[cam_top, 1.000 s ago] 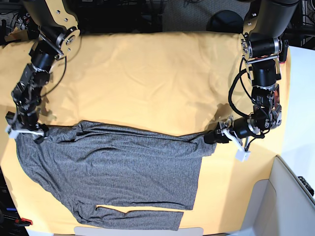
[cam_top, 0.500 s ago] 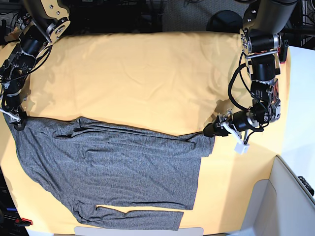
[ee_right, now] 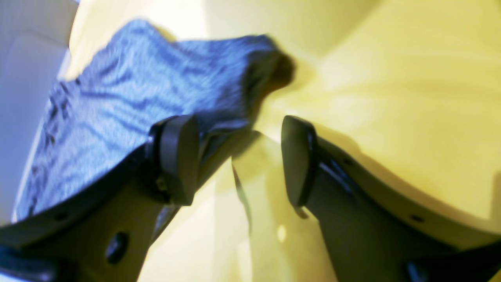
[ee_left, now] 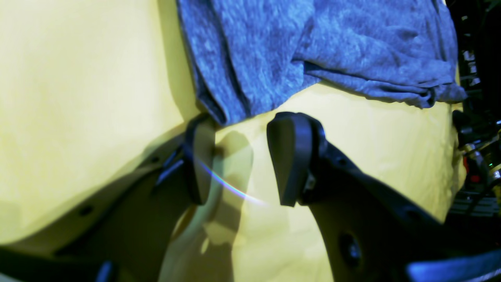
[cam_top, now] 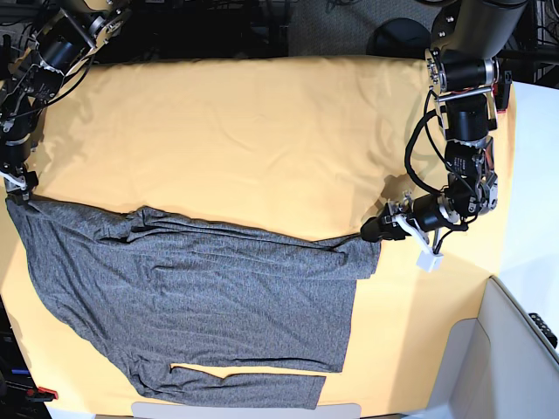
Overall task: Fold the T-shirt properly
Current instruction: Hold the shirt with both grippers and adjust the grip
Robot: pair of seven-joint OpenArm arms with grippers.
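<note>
Your T-shirt (cam_top: 201, 297) lies spread over the table cloth (cam_top: 262, 131) toward its front edge. Left gripper (ee_left: 238, 156) and right gripper (ee_right: 235, 156) both stand spread, holding nothing. Fabric looks thin, limp: pinch its far corners.

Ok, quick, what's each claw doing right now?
Left claw: open, holding nothing, at the T-shirt corner.
Right claw: open, holding nothing, beside the shirt's edge.
</note>
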